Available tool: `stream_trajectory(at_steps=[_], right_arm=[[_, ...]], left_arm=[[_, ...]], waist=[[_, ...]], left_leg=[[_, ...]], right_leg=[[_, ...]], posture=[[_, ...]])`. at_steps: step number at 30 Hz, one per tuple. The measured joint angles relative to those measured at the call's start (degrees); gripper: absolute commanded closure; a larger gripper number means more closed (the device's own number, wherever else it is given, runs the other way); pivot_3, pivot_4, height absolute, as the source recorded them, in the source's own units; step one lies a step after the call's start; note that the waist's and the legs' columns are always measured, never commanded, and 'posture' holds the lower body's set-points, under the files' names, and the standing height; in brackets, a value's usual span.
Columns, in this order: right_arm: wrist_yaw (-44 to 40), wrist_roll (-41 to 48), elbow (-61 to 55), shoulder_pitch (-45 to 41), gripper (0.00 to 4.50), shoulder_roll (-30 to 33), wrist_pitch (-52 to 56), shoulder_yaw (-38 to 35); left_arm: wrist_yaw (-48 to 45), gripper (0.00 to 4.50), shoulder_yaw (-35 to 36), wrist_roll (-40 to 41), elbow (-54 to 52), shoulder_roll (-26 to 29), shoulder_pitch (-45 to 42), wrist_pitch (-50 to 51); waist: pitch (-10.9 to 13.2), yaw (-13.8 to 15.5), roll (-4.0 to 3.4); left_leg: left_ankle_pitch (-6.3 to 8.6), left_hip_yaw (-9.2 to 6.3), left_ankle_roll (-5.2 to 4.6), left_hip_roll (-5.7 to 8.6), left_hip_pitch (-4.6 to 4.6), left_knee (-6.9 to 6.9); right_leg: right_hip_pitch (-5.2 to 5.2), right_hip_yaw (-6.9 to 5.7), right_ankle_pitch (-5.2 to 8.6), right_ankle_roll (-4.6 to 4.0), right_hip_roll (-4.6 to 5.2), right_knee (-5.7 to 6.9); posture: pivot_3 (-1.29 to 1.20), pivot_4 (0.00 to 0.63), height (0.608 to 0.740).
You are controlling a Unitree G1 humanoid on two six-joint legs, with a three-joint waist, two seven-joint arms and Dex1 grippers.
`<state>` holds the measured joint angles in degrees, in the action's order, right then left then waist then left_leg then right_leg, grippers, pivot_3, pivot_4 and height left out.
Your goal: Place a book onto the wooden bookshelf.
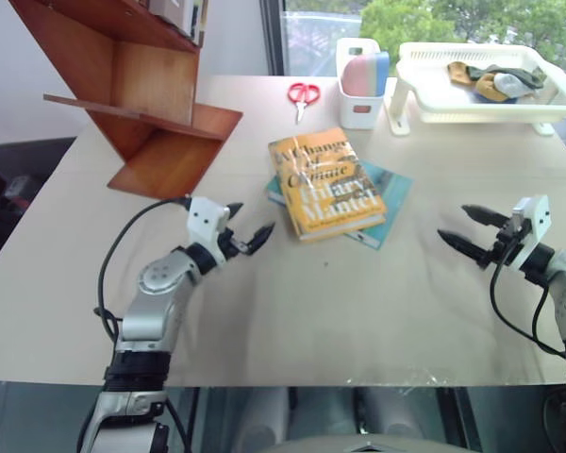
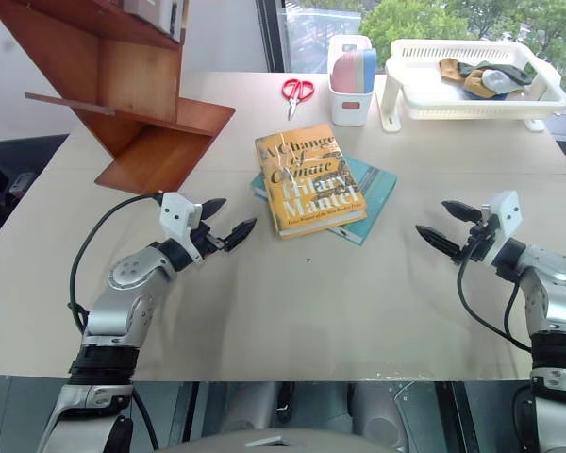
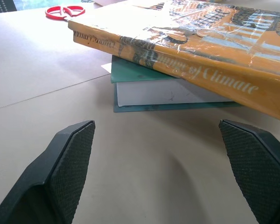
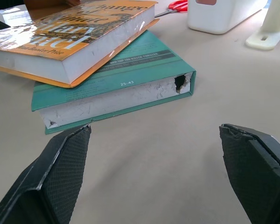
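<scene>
Both grippers, left gripper [image 1: 247, 228] and right gripper [image 1: 464, 232], spread empty; book [image 1: 325, 182] at twelve o'clock probably drags the teal book [image 1: 389, 193] along.

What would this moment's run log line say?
phase: pre-grasp | book: flat on teal book, on table | left gripper: open, empty | right gripper: open, empty | wooden bookshelf: far left
</scene>
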<state>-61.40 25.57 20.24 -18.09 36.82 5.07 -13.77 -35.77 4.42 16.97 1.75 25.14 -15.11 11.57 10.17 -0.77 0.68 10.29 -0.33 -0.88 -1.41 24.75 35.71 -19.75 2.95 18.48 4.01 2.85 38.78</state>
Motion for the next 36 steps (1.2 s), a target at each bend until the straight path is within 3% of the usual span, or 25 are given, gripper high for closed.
stream_trajectory(at_steps=[26,32,36], right_arm=[[1.0,-3.8,1.4,-3.5,0.0,2.4,4.2,1.9],[1.9,-3.7,7.2,-12.3,0.0,0.8,7.7,2.4],[3.7,-3.6,13.8,-19.9,0.0,-1.6,12.4,2.8]], left_arm=[[-1.7,0.03,0.0,0.0,0.0,2.1,-0.4,-0.6],[-7.2,0.03,0.2,2.1,-3.6,7.6,-1.7,1.5],[-13.2,0.03,3.5,8.7,-9.0,14.8,-3.8,8.2]], waist=[[0.0,-0.1,0.01],[0.1,-0.3,0.04],[0.2,-0.3,0.1]], left_leg=[[0.0,0.02,0.0,0.02,0.0,0.0],[-0.01,0.03,0.01,0.0,-0.01,-0.03],[0.0,0.04,0.01,-0.04,0.01,-0.12]], right_leg=[[-0.01,0.01,0.0,0.0,0.0,0.01],[-0.04,0.01,0.0,-0.01,-0.05,0.02],[-0.06,0.01,0.01,-0.02,-0.03,-0.05]], posture=[[0.0,0.15,0.74],[0.0,0.15,0.74],[0.0,0.15,0.74]])
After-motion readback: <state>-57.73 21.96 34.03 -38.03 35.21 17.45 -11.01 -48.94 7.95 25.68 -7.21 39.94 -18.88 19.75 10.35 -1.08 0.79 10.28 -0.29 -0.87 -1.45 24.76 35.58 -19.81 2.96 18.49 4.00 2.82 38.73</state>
